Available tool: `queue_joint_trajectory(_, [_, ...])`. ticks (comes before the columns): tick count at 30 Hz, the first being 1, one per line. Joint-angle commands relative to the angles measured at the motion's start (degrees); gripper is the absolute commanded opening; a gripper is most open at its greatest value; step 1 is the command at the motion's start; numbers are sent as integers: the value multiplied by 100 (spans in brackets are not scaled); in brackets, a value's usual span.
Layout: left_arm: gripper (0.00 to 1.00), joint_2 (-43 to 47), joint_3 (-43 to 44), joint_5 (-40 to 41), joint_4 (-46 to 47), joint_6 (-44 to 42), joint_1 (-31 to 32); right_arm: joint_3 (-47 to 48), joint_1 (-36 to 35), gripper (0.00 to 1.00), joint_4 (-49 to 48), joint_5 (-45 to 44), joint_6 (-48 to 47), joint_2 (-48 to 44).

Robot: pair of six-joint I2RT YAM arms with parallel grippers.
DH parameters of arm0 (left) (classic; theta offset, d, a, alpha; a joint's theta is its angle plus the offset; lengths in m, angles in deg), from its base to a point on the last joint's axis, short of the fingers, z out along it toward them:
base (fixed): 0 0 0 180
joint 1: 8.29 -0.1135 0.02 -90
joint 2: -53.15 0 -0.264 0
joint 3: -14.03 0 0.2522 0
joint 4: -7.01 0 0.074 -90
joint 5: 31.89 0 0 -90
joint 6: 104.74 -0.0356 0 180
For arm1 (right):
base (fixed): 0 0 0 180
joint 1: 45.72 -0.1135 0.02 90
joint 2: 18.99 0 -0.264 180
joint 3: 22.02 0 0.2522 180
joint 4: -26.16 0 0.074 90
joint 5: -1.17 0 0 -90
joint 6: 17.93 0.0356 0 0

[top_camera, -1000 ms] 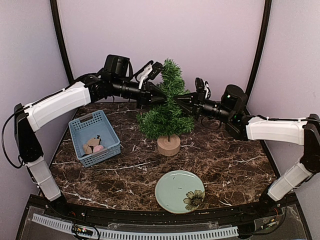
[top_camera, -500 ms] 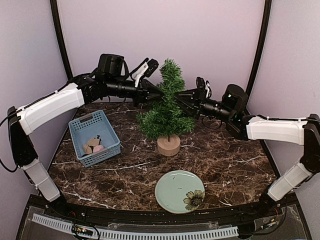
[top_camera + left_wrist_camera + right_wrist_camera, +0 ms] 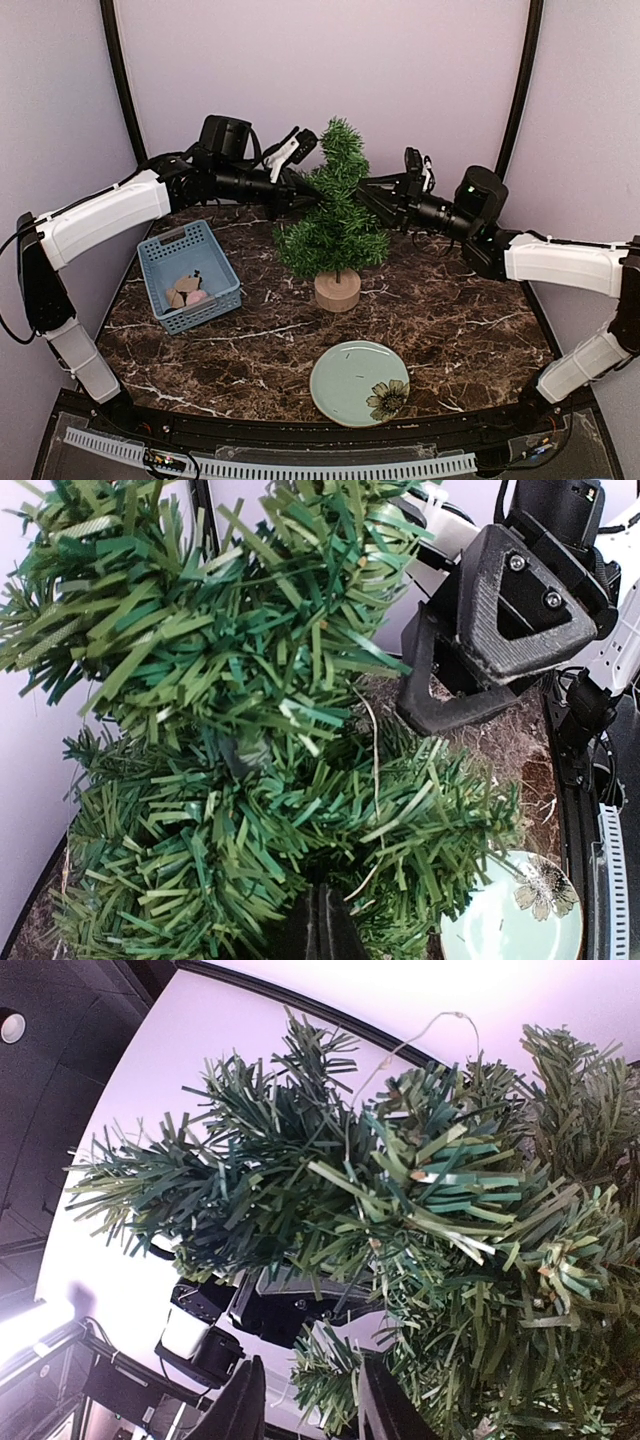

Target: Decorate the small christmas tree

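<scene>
Small christmas tree [image 3: 335,225], where is it?

Middle of the top view, upright on its wooden stump on the dark marble table [image 3: 460,320]. A blue basket [image 3: 188,275] sits to its left and a green plate [image 3: 358,383] lies below it.

And the grippers?

Both are at its upper branches, the left gripper [image 3: 306,190] reaching in from the left, the right gripper [image 3: 370,192] from the right.

How do their jaws stand?

The right one's fingers [image 3: 247,1400] stand a little apart with needles between them. Of the left, only one dark fingertip [image 3: 320,930] shows among the needles, but its jaws are shut.

Anything else?

A thin pale thread [image 3: 425,1030] arches over a branch.
</scene>
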Motion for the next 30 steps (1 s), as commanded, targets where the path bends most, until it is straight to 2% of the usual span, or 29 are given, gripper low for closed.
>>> queue_joint_trajectory(1, [0,32,0,0,-85,41,35,-94,59,32,-38,-114,-180,-149])
queue_joint_trajectory(10, [0,-282,244,204,-316,-123,204,-105,102,31,-15,-110,-232,-162])
queue_joint_trajectory(19, [0,-176,201,229,-309,-81,214,-100,116,31,-9,-97,-312,-195])
queue_joint_trajectory(26, [26,172,28,322,-193,40,215,-125,140,31,32,-121,-385,-257])
queue_joint_trajectory(30, [36,336,-55,407,-202,113,209,-155,151,31,37,-128,-428,-309])
